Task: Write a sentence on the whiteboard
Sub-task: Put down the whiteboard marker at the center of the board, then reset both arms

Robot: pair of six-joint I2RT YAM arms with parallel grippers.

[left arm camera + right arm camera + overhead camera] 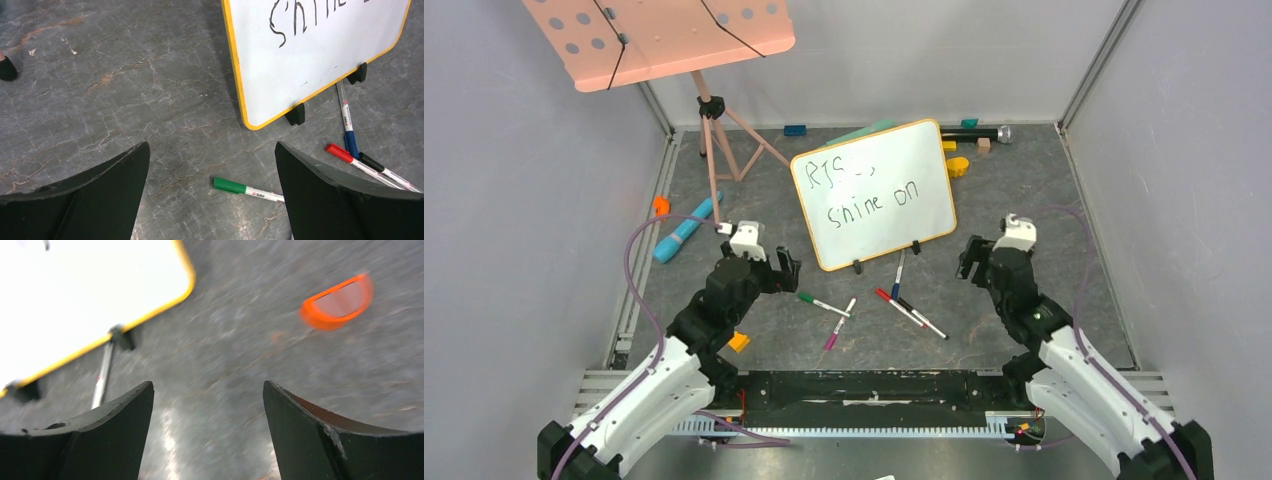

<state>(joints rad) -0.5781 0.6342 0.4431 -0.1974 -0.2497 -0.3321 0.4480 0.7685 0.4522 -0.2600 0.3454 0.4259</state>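
The whiteboard (874,195) stands tilted on two black clip feet in the middle of the table, yellow-rimmed. The sentence (871,200) reads roughly "RIS" above "shine on". My left gripper (788,270) hovers open and holds nothing, left of the board's lower corner. In the left wrist view the left gripper (212,145) spreads wide over a green-capped marker (245,189), with the whiteboard (310,60) beyond. My right gripper (969,258) is open and holds nothing, right of the board. The blurred right wrist view shows the right gripper (208,384) over bare table, the whiteboard (75,300) at upper left.
Loose markers lie in front of the board: green (822,303), pink (839,325), red (892,302), black (921,317), blue (898,275). A pink music-stand tray (659,35) on a tripod stands back left. A cyan tube (679,235), an orange block (739,342) and a yellow piece (957,165) lie around.
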